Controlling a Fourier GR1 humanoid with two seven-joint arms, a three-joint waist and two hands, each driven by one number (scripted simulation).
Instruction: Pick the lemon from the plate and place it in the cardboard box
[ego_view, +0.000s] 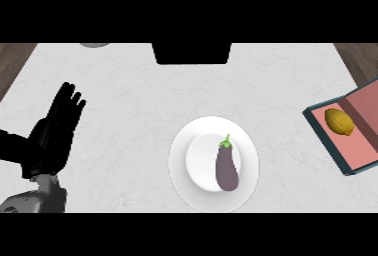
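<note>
A yellow lemon (339, 121) lies inside the box (326, 134) at the right edge; the box has dark teal walls and a pink floor. In the middle of the counter stands a white plate (193, 180) with a purple eggplant (227, 165) on it, stem pointing away from me. My left hand (55, 131) rests open at the left, fingers straight and pointing up, well apart from the plate. My right hand does not show.
A black block (192, 52) sits at the counter's far edge, with a grey round thing (94, 45) partly cut off at the top left. Wooden floor shows past the counter's left and right corners.
</note>
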